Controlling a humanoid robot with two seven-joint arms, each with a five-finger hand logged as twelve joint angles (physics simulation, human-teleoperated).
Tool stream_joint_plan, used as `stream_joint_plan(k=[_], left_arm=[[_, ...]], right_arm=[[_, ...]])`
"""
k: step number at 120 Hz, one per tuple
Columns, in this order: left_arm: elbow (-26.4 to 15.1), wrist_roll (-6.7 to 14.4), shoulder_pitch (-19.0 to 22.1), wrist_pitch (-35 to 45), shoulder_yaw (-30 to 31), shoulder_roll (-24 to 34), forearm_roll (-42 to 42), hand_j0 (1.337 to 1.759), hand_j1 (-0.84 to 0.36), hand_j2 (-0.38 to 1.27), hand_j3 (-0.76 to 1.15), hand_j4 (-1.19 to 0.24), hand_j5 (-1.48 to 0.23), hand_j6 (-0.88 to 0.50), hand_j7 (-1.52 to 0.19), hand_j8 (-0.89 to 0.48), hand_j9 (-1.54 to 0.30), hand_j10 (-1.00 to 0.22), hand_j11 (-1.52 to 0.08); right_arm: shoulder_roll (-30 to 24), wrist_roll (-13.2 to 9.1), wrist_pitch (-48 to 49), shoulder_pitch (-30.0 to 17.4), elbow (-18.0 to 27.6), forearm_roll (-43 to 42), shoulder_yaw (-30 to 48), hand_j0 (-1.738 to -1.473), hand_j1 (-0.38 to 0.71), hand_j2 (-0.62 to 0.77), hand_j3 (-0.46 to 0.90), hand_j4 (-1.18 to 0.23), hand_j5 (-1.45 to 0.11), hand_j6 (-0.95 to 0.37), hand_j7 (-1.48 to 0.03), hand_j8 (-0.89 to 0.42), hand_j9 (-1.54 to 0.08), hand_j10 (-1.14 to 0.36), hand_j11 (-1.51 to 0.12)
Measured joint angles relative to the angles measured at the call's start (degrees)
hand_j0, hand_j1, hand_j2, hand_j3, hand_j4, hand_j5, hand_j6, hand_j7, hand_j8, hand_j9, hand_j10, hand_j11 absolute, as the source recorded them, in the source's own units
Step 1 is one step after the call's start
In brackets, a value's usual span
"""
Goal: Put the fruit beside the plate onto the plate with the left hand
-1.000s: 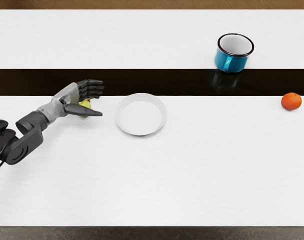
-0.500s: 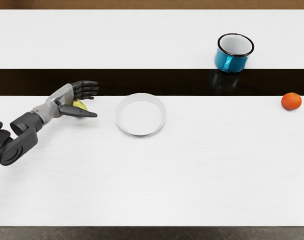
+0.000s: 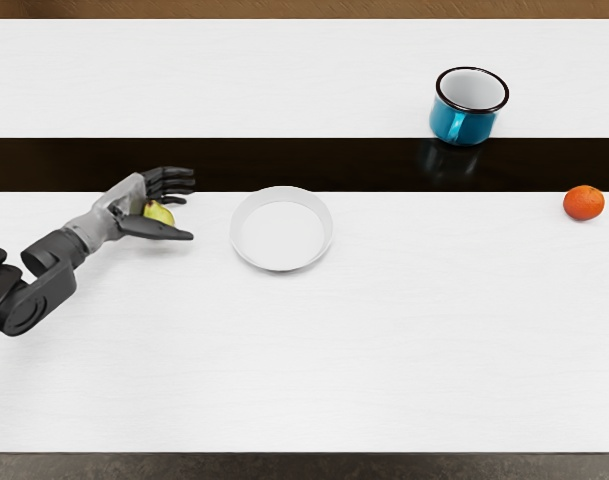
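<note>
Overhead, head view. My left arm enters from the left edge and lies slantwise across the near white table (image 3: 384, 350), forearm rising toward the far side. My left hand (image 3: 144, 197) is open around the fruit (image 3: 159, 212), a small yellow-green piece seen only in part inside the hand. The dark fingers (image 3: 174, 180) reach out past its far side and the thumb (image 3: 166, 232) runs straight along its near side, pointing toward the plate. Whether the fruit touches the tabletop or is lifted clear of it cannot be told from this angle.

The plate (image 3: 282, 192), white and round, sits near the hand on its right, apart from it; hand and fruit are both outside its rim.

A dark strip (image 3: 334, 165) separates the near table surface from a second white surface beyond it. On that farther surface stands a blue mug (image 3: 468, 105), upright. An orange (image 3: 584, 203) rests close to the right edge, well apart from the plate.
</note>
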Motion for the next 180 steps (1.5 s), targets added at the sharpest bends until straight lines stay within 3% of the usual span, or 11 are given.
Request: stream_joint_plan(k=[23,28,38,56,90,108,119,133,180], left_arm=[[0.0,0.0,-0.1,0.0,1.0,0.5,0.2,1.658,-0.09,0.09,0.0,-0.41,-0.5,-0.41,-0.5,-0.4,-0.5,-0.39,-0.46],[0.0,0.0,-0.1,0.0,1.1,0.4,0.1,1.658,-0.12,0.1,0.0,-0.43,-0.53,-0.43,-0.52,-0.43,-0.52,-0.32,-0.58],[-0.1,-0.1,-0.1,-0.2,1.2,0.6,0.0,1.658,-0.17,0.1,0.0,-0.47,-0.58,-0.46,-0.58,-0.46,-0.58,-0.38,-0.46],[-0.1,-0.2,-0.1,-0.3,1.3,0.6,-0.1,1.658,-0.25,0.11,0.0,-0.52,-0.66,-0.52,-0.66,-0.52,-0.66,-0.35,-0.49],[-0.6,0.0,-0.5,-0.3,2.3,0.7,0.0,1.658,-0.34,0.13,0.0,-0.6,-0.73,-0.61,-0.73,-0.61,-0.73,-0.06,-0.97],[-0.9,0.0,-0.7,-0.8,2.5,0.7,0.1,1.658,-0.35,0.13,0.0,-0.62,-0.74,-0.62,-0.74,-0.62,-0.74,-0.02,-1.02],[-0.9,0.0,-0.7,-1.5,2.5,0.8,0.2,1.658,-0.36,0.13,0.0,-0.62,-0.75,-0.62,-0.75,-0.62,-0.75,-0.23,-0.93],[-0.9,0.0,-0.8,-2.8,2.4,0.8,0.2,1.658,-0.36,0.13,0.0,-0.61,-0.77,-0.61,-0.76,-0.61,-0.76,-0.39,-0.87],[-0.9,0.0,-0.7,-5.4,2.6,0.8,0.2,1.657,-0.44,0.14,0.0,-0.67,-0.85,-0.67,-0.85,-0.67,-0.85,-0.63,-0.87]], right_arm=[[0.0,0.0,0.0,0.0,0.0,0.0,0.0,-1.658,-0.35,0.0,0.0,0.0,0.0,0.0,0.0,0.0,0.0,0.0,0.0],[0.0,0.0,0.0,0.0,0.0,0.0,0.0,-1.658,-0.35,0.0,0.0,0.0,0.0,0.0,0.0,0.0,0.0,0.0,0.0],[0.0,0.0,0.0,0.0,0.0,0.0,0.0,-1.658,-0.35,0.0,0.0,0.0,0.0,0.0,0.0,0.0,0.0,0.0,0.0],[0.0,0.0,0.0,0.0,0.0,0.0,0.0,-1.658,-0.35,0.0,0.0,0.0,0.0,0.0,0.0,0.0,0.0,0.0,0.0],[0.0,0.0,0.0,0.0,0.0,0.0,0.0,-1.658,-0.35,0.0,0.0,0.0,0.0,0.0,0.0,0.0,0.0,0.0,0.0],[0.0,0.0,0.0,0.0,0.0,0.0,0.1,-1.658,-0.35,0.0,0.0,0.0,0.0,0.0,0.0,0.0,0.0,0.0,0.0],[0.0,0.0,0.0,0.0,0.0,0.0,0.1,-1.658,-0.35,0.0,0.0,0.0,0.0,0.0,0.0,0.0,0.0,0.0,0.0],[0.0,0.0,0.0,0.0,0.0,0.0,0.1,-1.658,-0.35,0.0,0.0,0.0,0.0,0.0,0.0,0.0,0.0,0.0,0.0],[0.0,0.0,0.0,0.3,0.0,0.0,0.1,-1.658,-0.35,0.0,0.0,0.0,0.0,0.0,0.0,0.0,0.0,0.0,0.0]])
